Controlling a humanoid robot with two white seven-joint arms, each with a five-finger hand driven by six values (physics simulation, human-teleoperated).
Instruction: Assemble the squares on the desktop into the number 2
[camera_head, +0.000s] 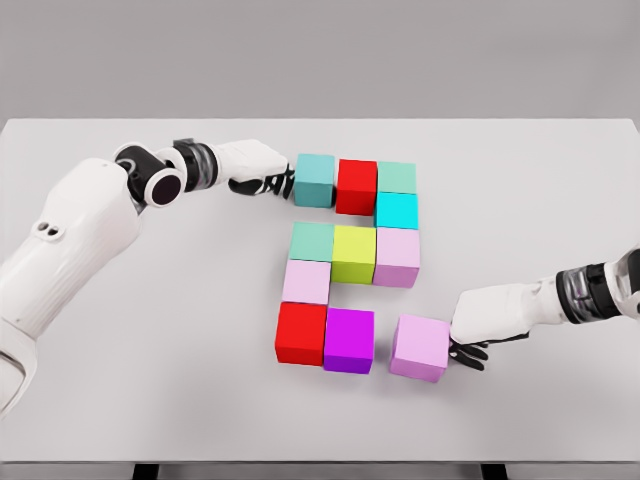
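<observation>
1. Nearest the camera: lilac cube (420, 347) at 5 o'clock on the white desk (150, 400), slightly skewed, parted by a narrow gap from the purple cube (348, 340) and red cube (301, 333) of the bottom row.
2. Right hand (472, 345) pressed flat against the lilac cube's 3 o'clock face, fingers dark, curled low beside it, gripping nothing; forearm entering from 3 o'clock, nearly level with the desk.
3. Left hand (268, 182) at 11 o'clock, fingertips touching the 9 o'clock face of the teal cube (315, 180), likewise holding nothing; arm bent at the elbow, reaching in from 9 o'clock.
4. Rest of the figure apparently placed: top row teal, red block (357, 185), green cube (397, 177); cyan cube (397, 210) below; middle row sea-green cube (311, 241), lime cube (354, 253), pink cube (398, 257); pale pink cube (306, 281) linking down.
5. Step in hand, by judgement: closing the bottom stroke, the last gap in the 2.
6. Next move calls for a short, straight push toward 9 o'clock, squaring the lilac cube flush against purple without nudging the row.
</observation>
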